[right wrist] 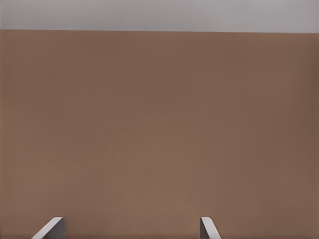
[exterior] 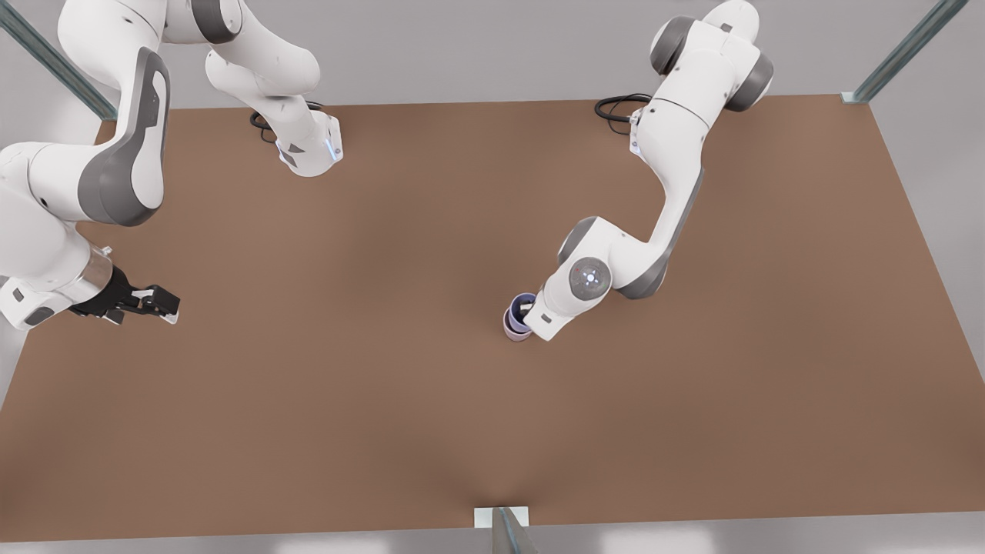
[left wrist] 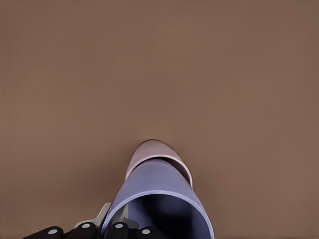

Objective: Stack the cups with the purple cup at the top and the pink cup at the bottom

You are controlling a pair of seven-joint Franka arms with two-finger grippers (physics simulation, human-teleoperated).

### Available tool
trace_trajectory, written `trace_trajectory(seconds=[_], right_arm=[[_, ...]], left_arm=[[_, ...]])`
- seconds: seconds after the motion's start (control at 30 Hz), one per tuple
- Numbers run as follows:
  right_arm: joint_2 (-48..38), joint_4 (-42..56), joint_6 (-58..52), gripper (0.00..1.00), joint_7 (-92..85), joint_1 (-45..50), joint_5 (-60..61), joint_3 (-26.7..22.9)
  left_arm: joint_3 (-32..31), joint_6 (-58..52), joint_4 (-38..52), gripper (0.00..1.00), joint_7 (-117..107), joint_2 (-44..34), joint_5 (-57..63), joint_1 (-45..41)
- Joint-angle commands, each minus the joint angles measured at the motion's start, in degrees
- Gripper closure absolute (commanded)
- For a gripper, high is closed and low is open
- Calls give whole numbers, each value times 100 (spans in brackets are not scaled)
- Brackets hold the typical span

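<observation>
The purple cup (exterior: 524,299) is held at the mouth of the pink cup (exterior: 512,328), which stands on the brown table right of centre in the front view. The left wrist view looks along the stack: the purple cup (left wrist: 159,181) is nearer and the pink cup (left wrist: 153,149) shows beyond it. My left gripper (exterior: 526,311) is at the purple cup's rim, one finger inside and one outside, shut on its wall. Far off at the front view's left edge, my right gripper (exterior: 165,303) hovers above the table, open with nothing in it; its fingertips (right wrist: 208,227) stand wide apart.
The brown table (exterior: 369,400) stretches around the stack. Both arm bases (exterior: 312,150) stand at the far edge. A metal post bracket (exterior: 502,519) sits at the near edge, and frame posts (exterior: 900,54) rise at the far corners.
</observation>
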Motion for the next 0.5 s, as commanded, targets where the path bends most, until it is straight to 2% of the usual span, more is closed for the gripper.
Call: trace_trajectory(seconds=[0.0, 0.23, 0.33, 0.37, 0.47], right_arm=[[-9, 3, 12, 0, -41, 0, 4, 0], [-9, 3, 39, 0, -41, 0, 4, 0], [-9, 3, 48, 0, -41, 0, 4, 0], [0, 3, 48, 0, -41, 0, 4, 0], [0, 3, 48, 0, -41, 0, 4, 0]], left_arm=[[-2, 56, 3, 70, -268, 1, -12, 0], [-2, 56, 3, 68, -268, 1, -12, 0], [7, 65, 3, 5, -189, 1, -3, 0], [7, 56, 12, 0, -189, 1, 15, 0], [16, -23, 47, 0, -224, -166, 50, 9]])
